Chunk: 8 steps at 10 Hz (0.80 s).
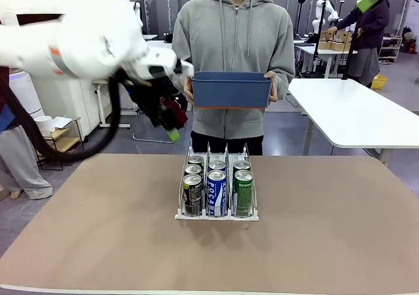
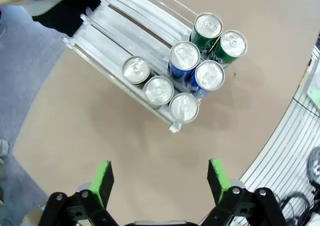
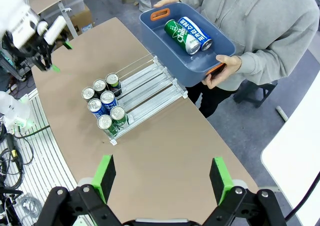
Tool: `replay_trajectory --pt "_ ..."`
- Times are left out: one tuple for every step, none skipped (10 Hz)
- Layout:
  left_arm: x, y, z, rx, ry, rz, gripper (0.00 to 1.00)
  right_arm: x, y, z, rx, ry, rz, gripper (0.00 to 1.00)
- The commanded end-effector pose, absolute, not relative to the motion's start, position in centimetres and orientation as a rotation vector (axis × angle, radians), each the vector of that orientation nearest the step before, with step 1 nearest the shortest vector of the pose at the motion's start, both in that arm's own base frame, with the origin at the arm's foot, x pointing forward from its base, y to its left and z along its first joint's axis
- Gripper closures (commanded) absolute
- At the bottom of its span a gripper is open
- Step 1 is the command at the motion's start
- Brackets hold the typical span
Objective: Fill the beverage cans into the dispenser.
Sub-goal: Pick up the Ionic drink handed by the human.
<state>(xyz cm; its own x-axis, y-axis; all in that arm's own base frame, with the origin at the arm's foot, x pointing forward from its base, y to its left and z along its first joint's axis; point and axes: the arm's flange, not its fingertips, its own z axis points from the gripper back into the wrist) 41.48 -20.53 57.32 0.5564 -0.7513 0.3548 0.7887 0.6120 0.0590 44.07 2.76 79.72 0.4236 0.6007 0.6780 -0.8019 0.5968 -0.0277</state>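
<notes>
since two beverage cans lay loose on their sides in the blue bin that a person held beyond the far edge of the counter, a reach in could have set them rolling, or clipped the bin wall or the hand on its handle. seven more stood upright in the dispenser mid-counter. the left end effector hung to the left of it, pointing down, jaws wide and empty; the right end effector hovered higher, equally wide and empty.

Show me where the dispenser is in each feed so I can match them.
Front: dispenser at the centre of the table, before the person.
Left wrist: dispenser upper middle, running diagonally.
Right wrist: dispenser left of centre, below the blue bin.
Shared landmark: front blue-and-white can, middle lane.
</notes>
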Motion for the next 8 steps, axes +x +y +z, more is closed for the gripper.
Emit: replay_trajectory --pt "41.1 -17.7 61.6 -0.153 -0.359 -1.026 0.0 43.9 2.8 79.7 0.332 -0.699 0.887 0.0" --pt "40.5 -15.7 64.5 -0.177 -0.382 -1.079 0.0 43.9 2.8 79.7 0.332 -0.699 0.887 0.0" --pt "39.6 -13.7 67.5 -0.219 -0.421 -1.083 0.0 43.9 2.8 79.7 0.332 -0.699 0.887 0.0" --pt "38.9 -12.2 69.8 -0.225 -0.48 -1.062 0.0 43.9 2.8 79.7 0.332 -0.699 0.887 0.0" --pt "38.3 -11.1 72.1 -0.246 -0.524 -1.059 0.0 43.9 2.8 79.7 0.332 -0.699 0.887 0.0" --pt "37.7 -10.1 74.2 -0.293 -0.581 -1.077 0.0 43.9 2.8 79.7 0.332 -0.699 0.887 0.0" --pt "37.2 -9.4 75.9 -0.357 -0.622 -1.089 0.0 43.9 2.8 79.7 0.332 -0.699 0.887 0.0" --pt "37.1 -9.0 76.9 -0.368 -0.645 -1.075 0.0 43.9 2.8 79.7 0.332 -0.699 0.887 0.0"
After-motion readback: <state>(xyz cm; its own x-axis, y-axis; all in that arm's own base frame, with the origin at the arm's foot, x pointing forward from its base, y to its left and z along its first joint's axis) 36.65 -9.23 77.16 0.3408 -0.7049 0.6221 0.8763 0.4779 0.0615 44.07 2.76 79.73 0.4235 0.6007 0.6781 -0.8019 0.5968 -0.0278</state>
